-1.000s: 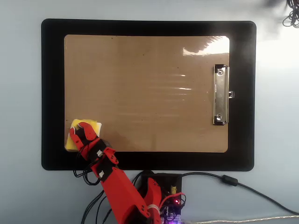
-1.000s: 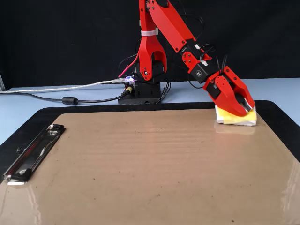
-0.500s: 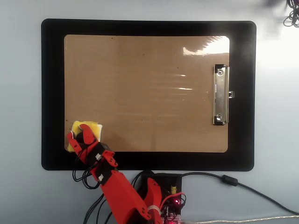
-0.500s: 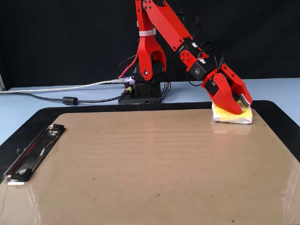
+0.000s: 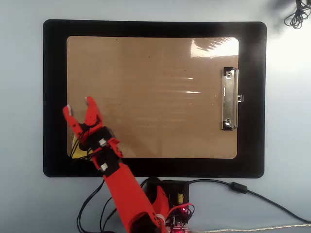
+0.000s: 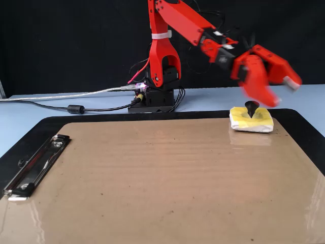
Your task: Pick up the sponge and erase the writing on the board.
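Observation:
The brown board lies on a black mat, its silver clip at the right in the overhead view. No writing shows on it in either view. The yellow sponge, with a white edge and a black knob on top, rests at the board's far right corner in the fixed view. In the overhead view the sponge is mostly hidden under the arm. My red gripper is open and empty. In the fixed view the gripper is blurred and hovers just above and right of the sponge, not touching it.
The black mat frames the board on a pale blue table. The arm's base and its cables sit behind the mat's far edge. The clip is at the near left. A coiled wire lies at the top right corner.

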